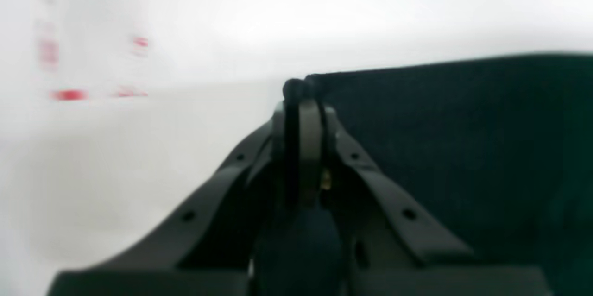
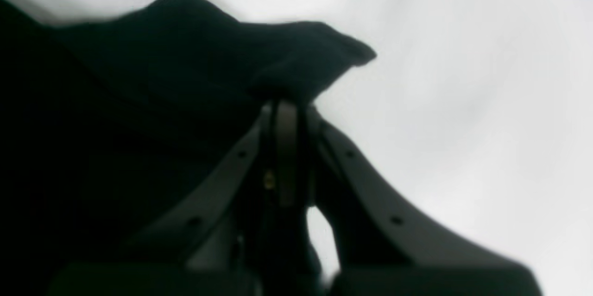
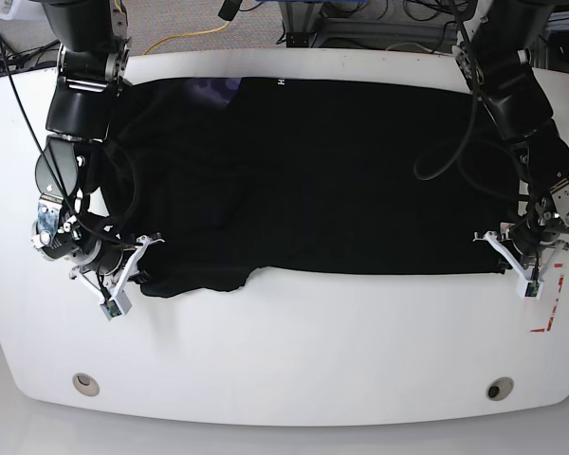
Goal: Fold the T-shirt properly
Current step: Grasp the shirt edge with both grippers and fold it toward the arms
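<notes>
Fingers (image 1: pixel 309 101) of the left gripper (image 3: pixel 508 256) and right gripper (image 3: pixel 140 263) are clamped on T-shirt (image 3: pixel 341 171) edges; no legible writing on the table (image 3: pixel 294 351).

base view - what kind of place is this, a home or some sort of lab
Most likely a robotics lab or test bench, not a home. A bare white table carries two robot arms, loose cables trail behind it, red tape marks sit by one edge, and a black T-shirt lies spread for handling.

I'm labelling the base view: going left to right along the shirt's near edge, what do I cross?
Right hand → T-shirt → left hand → red tape marks.
</notes>
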You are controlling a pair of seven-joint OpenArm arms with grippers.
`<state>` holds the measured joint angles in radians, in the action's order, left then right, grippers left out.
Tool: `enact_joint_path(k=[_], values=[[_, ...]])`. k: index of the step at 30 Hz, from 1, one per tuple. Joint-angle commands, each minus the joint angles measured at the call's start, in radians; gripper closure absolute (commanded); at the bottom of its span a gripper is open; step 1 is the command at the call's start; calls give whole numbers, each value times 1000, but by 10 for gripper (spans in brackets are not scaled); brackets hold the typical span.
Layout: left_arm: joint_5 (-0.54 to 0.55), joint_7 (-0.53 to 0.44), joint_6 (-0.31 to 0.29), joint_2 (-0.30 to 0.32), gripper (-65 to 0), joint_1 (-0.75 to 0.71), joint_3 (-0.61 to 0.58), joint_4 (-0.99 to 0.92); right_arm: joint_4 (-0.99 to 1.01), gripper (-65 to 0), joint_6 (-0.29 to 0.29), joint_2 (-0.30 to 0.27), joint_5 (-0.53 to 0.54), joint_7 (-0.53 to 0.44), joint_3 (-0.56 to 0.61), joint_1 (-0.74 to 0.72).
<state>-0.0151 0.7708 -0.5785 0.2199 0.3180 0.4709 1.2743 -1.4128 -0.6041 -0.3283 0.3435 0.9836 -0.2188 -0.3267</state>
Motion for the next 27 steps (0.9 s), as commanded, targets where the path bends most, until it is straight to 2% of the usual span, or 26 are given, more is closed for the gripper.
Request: enact_joint_path(k=[1, 6, 9, 13, 20, 27], values=[[4, -1, -16, 5, 0, -4, 1, 61, -93, 0, -1, -19, 4, 31, -43, 4], [-3, -1, -117, -12, 0, -64, 1, 146, -262, 0, -4, -19, 6, 131, -95, 71], [-3, 2, -120, -12, 0, -115, 2, 213, -362, 0, -38, -18, 6, 183, -120, 120], [2, 66, -120, -12, 0, -191, 4, 328, -477, 0, -89, -12, 6, 242, -169, 191], [2, 100, -120, -14, 0, -291, 4, 422, -587, 0, -94, 5, 13, 289, -221, 317], [2, 100, -120, -7, 0, -360, 4, 423, -590, 0, -94, 7, 188, 306, -313, 486]])
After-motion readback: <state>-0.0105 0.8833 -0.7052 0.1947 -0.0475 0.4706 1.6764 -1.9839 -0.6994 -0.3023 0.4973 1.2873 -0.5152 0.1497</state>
